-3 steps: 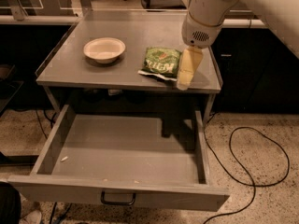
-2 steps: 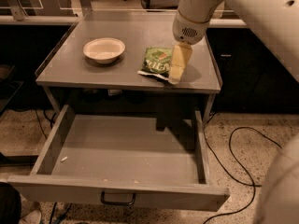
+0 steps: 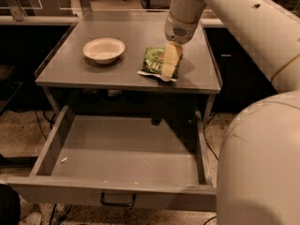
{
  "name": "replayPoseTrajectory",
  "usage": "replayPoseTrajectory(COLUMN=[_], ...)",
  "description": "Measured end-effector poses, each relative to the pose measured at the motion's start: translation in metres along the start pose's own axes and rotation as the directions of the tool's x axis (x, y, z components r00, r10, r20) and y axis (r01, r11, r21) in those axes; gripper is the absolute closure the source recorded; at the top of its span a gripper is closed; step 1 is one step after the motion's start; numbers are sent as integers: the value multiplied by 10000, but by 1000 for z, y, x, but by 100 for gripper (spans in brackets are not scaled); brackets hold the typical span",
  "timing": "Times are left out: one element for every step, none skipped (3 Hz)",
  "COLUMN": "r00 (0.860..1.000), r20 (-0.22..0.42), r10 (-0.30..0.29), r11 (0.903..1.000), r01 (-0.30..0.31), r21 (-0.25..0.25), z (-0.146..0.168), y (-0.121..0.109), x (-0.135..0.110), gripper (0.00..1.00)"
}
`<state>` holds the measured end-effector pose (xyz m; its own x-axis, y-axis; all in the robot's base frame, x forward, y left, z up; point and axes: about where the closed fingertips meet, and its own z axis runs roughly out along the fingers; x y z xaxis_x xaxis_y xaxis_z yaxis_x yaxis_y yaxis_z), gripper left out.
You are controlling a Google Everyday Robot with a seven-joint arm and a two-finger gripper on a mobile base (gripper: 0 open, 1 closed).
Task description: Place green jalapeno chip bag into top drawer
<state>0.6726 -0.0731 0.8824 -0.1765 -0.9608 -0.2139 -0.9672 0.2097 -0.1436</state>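
Observation:
The green jalapeno chip bag lies flat on the grey tabletop, near its front right part. My gripper hangs from the white arm, points down and sits over the right half of the bag. Its pale fingers cover that part of the bag. The top drawer is pulled open below the tabletop; I see no objects in it. Its front panel with the dark handle faces the camera.
A cream round bowl stands on the tabletop left of the bag. My arm's large white link fills the right side of the view. Office chairs and a rail stand behind the table. Cables lie on the speckled floor.
My gripper has moved left, from the bag's right edge to over the bag's right half. The bag, bowl and drawer have not moved on the table.

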Motion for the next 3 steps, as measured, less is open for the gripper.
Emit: replayPoseTrajectory(r00=[9999, 9999, 9999], r20=[137, 123, 25], r10=[91, 40, 131], r11=[9999, 9999, 9999], r01=[-89, -38, -131], r21=[-111, -121, -26], z=[14, 20, 24], y=[-11, -19, -31], x=[-8, -13, -6], gripper=[0, 0, 0])
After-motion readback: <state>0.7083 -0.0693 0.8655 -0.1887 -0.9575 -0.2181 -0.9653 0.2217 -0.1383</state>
